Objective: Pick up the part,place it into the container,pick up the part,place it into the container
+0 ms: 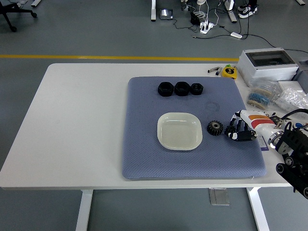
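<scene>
A black gear (215,127) lies on the blue mat (144,144), just right of the pale square container (179,131), which holds nothing. Right of that gear my right hand (237,132) rests on the mat with its fingers (244,136) curled over a smaller black gear (230,130). That small gear is mostly hidden under the fingertips and still sits on the mat. Three black ring-shaped parts (181,88) stand in a row at the back of the mat. My left arm is out of view.
A grey box (267,65) with a clear lid, a yellow tape measure (230,71) and bags of small parts (262,99) crowd the table's right edge behind my right arm. The white table (77,120) stretches left of the mat.
</scene>
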Tool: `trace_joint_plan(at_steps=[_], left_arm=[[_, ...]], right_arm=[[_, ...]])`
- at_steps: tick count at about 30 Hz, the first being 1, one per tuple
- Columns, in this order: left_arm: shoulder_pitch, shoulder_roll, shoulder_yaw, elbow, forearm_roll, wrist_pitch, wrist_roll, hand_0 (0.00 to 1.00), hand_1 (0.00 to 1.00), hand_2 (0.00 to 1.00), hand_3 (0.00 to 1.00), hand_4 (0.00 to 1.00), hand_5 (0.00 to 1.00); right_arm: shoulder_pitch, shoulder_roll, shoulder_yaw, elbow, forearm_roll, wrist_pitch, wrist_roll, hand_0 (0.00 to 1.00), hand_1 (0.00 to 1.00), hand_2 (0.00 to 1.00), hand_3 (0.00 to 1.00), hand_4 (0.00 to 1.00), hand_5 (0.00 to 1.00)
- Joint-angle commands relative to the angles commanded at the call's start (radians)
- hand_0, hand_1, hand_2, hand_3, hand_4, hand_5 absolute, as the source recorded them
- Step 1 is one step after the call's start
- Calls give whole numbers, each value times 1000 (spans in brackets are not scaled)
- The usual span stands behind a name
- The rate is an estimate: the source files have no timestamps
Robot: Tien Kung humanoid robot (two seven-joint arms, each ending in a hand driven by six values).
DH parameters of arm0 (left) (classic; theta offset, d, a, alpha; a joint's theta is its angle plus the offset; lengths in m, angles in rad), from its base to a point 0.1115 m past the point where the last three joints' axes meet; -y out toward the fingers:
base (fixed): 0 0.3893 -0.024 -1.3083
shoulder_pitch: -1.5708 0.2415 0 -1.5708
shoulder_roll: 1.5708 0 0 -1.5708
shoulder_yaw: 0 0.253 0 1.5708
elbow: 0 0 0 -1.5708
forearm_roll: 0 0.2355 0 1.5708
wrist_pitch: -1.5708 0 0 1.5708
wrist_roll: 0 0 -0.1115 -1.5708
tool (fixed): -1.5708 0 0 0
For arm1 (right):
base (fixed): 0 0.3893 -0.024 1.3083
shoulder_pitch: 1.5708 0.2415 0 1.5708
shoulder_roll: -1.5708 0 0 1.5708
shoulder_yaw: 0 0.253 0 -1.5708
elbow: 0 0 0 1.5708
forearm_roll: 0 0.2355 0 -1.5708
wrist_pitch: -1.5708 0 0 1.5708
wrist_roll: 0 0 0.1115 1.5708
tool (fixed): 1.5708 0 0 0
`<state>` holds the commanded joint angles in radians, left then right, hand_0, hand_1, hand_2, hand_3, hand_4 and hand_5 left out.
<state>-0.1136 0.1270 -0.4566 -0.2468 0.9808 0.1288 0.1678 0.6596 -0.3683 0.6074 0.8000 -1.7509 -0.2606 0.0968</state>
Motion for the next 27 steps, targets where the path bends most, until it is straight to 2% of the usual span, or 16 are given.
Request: trace_joint_plan(at_steps=[2, 3, 9, 10, 27], left_arm=[[0, 0, 0, 0, 0, 0, 0, 694, 700, 734, 646, 668, 665], [0, 0, 0, 0, 0, 1, 0, 693, 700, 734, 644, 668, 665], [0, -1, 1, 0, 0, 2, 0, 693, 699, 734, 645, 667, 664], [0, -1, 0, 0, 1, 1, 0, 693, 699, 734, 645, 667, 664], [10, -1, -10, 0, 19, 0, 4, 693, 699, 733, 644, 666, 665]], right_arm=[[0, -1, -1, -1, -2, -1, 0, 45, 197, 317, 445, 800, 426], [-1, -1, -1, -1, -3, -2, -1, 13, 153, 282, 414, 804, 421], [-3, -2, -5, -3, -3, -1, 0, 13, 153, 282, 414, 804, 421], [-3, -1, -5, -4, -3, -1, 0, 2, 123, 243, 391, 805, 415], [-9, -5, 0, 12, -6, -8, 2, 2, 113, 233, 392, 781, 377]])
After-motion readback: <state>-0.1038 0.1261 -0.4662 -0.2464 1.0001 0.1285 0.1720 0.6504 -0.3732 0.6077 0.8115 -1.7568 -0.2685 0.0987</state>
